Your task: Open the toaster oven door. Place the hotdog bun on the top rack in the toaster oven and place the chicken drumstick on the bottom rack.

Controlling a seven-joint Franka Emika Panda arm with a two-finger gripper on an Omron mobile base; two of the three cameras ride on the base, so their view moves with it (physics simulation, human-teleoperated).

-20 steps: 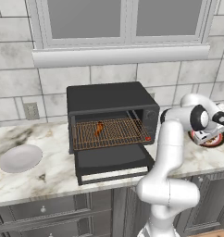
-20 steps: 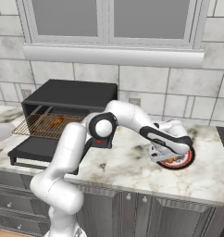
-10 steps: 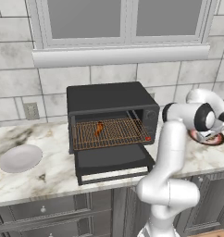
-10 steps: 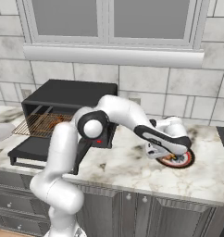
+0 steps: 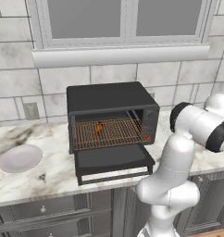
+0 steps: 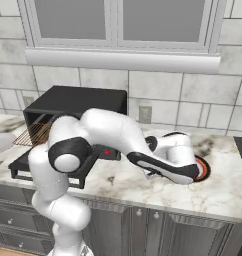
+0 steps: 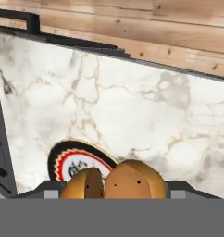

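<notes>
Over the counter right of the oven [image 5: 109,97], gripper [image 7: 111,190] looks closed wide on the bun [image 7: 132,178], just clear of the plate [image 7: 72,159]. Door [image 5: 114,159] is down flat; drumstick [image 5: 99,128] lies on a rack [image 5: 127,134], can't tell which of the 2. Step in hand, I'd say: carry bun to the top rack. Keep it level, swing wide of the oven's right wall, enter straight from the front above the door, release only once it's seated.
</notes>
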